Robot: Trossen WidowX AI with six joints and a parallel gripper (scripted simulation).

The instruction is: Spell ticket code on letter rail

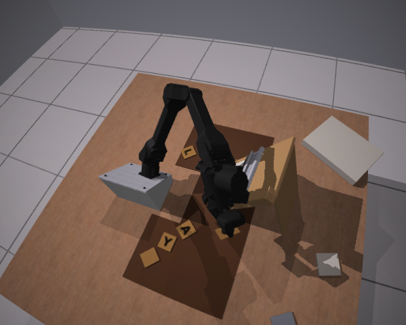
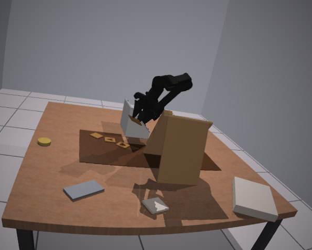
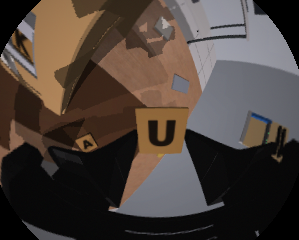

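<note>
Matte black arm (image 1: 205, 126), grey base block (image 1: 125, 176)

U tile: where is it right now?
The U tile is held in the end effector, centre of the wrist view. In the top view it hangs off the mat, right of the A tile and in front of the board.

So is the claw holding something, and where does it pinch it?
Yes, the claw pinches the U tile by its bottom edge.
</note>
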